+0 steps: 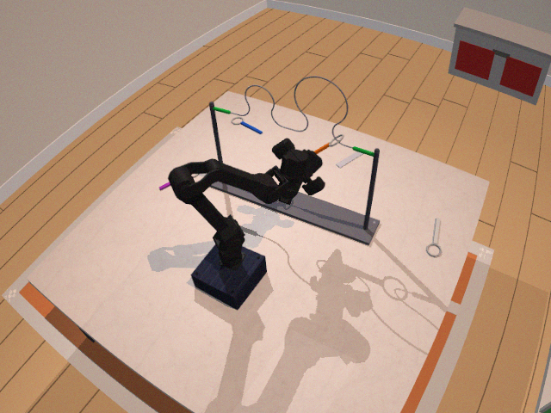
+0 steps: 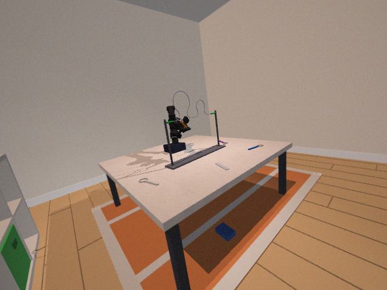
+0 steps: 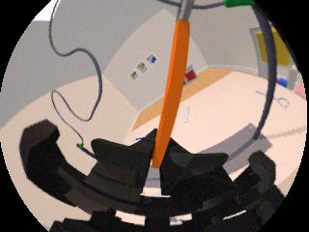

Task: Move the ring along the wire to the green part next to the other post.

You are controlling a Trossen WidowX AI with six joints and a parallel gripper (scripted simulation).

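"What's the biggest thing there?"

"A pale table [image 1: 133,226] [image 2: 203,187] [image 3: 232,101]. On it, a black jointed robot arm [image 1: 249,181] [image 2: 172,116] reaches toward the near dark post [image 1: 372,191] [image 2: 169,143] [image 3: 271,72], my landmark."

"And the frame?"

"A long dark-grey base bar [image 1: 320,212] [image 2: 198,155] [image 3: 241,145] runs from that post to the far dark post [image 1: 216,135] [image 2: 217,127]. Above it, the thin, looping grey wire [image 1: 346,101] [image 2: 173,99] [image 3: 100,82] ends in a green sleeve [image 1: 363,151] [image 2: 170,122] [image 3: 238,2] at the near post."

"Where's the ring?"

"The small grey metal ring [image 1: 342,136] is around the thin grey stretch, just past that sleeve from the near post. I can't tell whether they touch."

"The fingers?"

"The black gripper [image 1: 315,152] [image 2: 187,127] [image 3: 157,130] has them clamped on the lower end of the flat orange handle [image 1: 321,148] [image 2: 183,124] [image 3: 175,92], which tilts."

"Anything smaller?"

"A narrow whitish strip [image 1: 349,160] [image 2: 222,165] lies near the same post."
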